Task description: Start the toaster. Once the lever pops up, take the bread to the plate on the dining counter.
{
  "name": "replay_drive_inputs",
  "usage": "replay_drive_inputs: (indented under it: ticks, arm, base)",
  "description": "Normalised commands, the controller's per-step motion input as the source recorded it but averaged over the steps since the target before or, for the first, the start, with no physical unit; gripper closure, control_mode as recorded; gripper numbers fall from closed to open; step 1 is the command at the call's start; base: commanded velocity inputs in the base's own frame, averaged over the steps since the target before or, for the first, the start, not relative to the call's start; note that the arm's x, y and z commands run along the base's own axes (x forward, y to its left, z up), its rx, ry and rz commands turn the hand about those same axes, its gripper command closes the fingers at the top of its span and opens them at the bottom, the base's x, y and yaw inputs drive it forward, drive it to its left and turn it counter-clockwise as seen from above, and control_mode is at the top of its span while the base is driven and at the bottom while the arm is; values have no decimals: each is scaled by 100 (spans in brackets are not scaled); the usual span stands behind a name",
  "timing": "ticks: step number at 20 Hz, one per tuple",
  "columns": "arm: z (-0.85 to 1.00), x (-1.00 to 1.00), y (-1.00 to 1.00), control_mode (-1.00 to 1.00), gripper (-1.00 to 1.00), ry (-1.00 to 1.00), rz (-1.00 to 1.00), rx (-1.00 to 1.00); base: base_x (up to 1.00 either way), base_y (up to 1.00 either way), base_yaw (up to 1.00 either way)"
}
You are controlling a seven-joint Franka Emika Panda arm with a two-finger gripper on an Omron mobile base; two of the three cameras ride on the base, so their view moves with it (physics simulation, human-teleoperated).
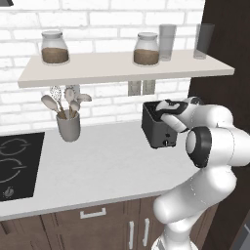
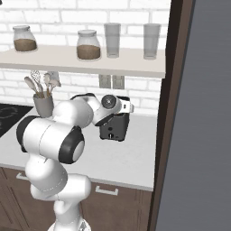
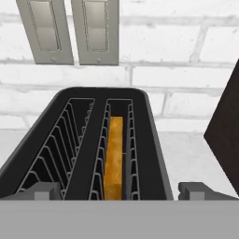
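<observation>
The dark toaster (image 1: 157,131) (image 2: 115,128) stands on the pale worktop against the brick wall. In the hand view I look down into its two slots (image 3: 79,140). The bread (image 3: 113,156), a golden-tan slice on edge, sits low in the right slot; the left slot holds nothing. My gripper (image 3: 121,192) (image 1: 161,108) (image 2: 126,107) hovers just above the toaster's top, open wide with nothing between its fingertips (image 3: 43,191). The lever is too small to make out on the narrow front face (image 1: 166,140). The plate and the dining counter are out of view.
A grey utensil holder (image 1: 68,126) stands left of the toaster, and a black cooktop (image 1: 17,163) lies further left. A shelf (image 1: 122,68) with jars and glasses hangs overhead. A tall dark cabinet side (image 2: 173,113) rises close to the toaster's right. Two wall switches (image 3: 70,30) sit behind it.
</observation>
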Motion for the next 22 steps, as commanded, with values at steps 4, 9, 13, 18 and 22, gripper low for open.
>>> replay_drive_inputs:
  ticks: [4,9,13,18,22]
  arm:
    - [0,0,5,-100,-100,0,0,0]
    - [0,0,5,-100,-100,0,0,0]
    - [0,0,6,-100,-100,0,0,0]
    - [0,0,0,-100,-100,0,0,0]
    - [0,0,0,-100,-100,0,0,0]
  base:
    - [0,0,0]
    - [0,0,0]
    - [0,0,0]
    - [0,0,0]
    - [0,0,0]
